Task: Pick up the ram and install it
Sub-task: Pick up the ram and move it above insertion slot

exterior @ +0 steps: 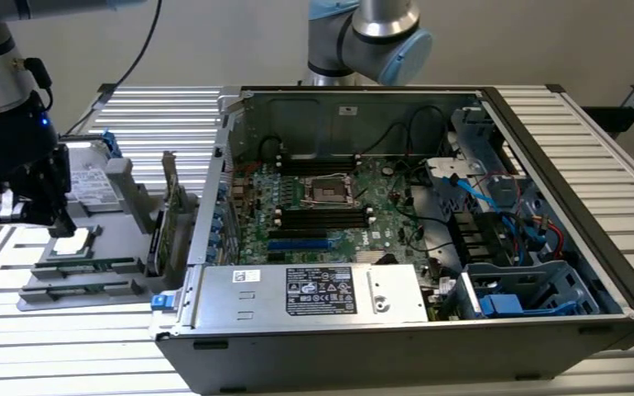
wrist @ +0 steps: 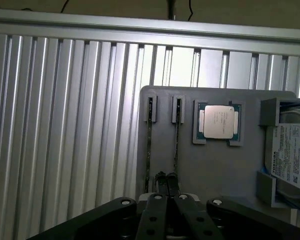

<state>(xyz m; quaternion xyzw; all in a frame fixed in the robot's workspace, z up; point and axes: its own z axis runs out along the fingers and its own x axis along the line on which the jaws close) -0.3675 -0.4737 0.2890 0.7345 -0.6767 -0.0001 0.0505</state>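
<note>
Ribbed aluminium table (exterior: pixel 75 346) is carrying everything, and nearest the wrist camera the gripper (wrist: pixel 166 182) is hanging with its black fingers pressed together, gripping nothing. Just beyond its tips, one ram stick (wrist: pixel 149 145) and a second ram stick (wrist: pixel 176 132) are standing on edge, side by side in narrow slots of the grey tray (wrist: pixel 210 170). Beside them a processor (wrist: pixel 217 122) is sitting in its pocket, and a hard drive (wrist: pixel 292 155) is showing a label reading TOSHIBA. In the exterior view, the tray is lying at the exterior view's left, beside the open computer case (exterior: pixel 405 355). The print on the power supply (exterior: pixel 306 289) sticker is too small to read.
</note>
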